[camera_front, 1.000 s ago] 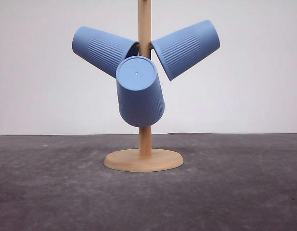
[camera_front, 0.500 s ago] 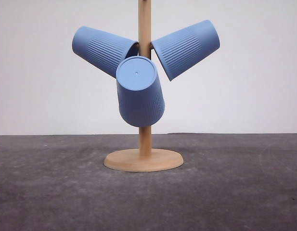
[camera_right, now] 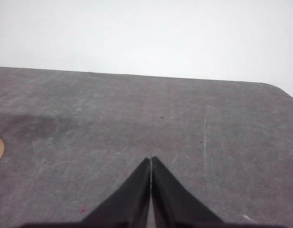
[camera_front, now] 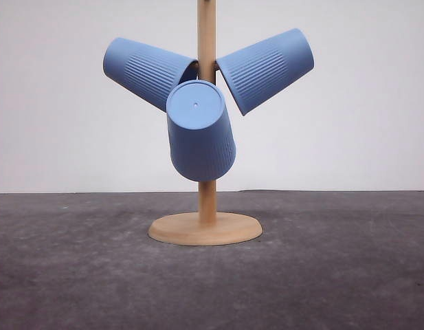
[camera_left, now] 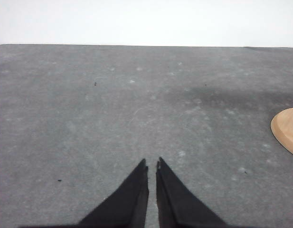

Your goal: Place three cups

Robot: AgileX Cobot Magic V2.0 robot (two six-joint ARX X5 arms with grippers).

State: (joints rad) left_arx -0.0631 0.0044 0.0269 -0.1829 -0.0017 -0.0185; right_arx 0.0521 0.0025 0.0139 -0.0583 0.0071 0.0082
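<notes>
At the counter's middle, on the wooden stand: three cups, all hung mouth-inward on the post. Left cup pointing to 10 o'clock, right cup to 2 o'clock, front cup tipped base-forward toward the camera and drooping to 6 o'clock. Against the pictures of a second ago, almost nothing altered: only the faintest shift of the front cup, perhaps a settling sway. Looks like placing complete, all three hung, arms drawn back.

Left end effector nearly closed, a thin slit between tips, holding nothing, low over bare counter, with a sliver of the stand's base at one edge. Right end effector pressed together, empty.

Hidden: pegs inside the cups, so seating depth impossible to judge. Post top cut off by the frame.
</notes>
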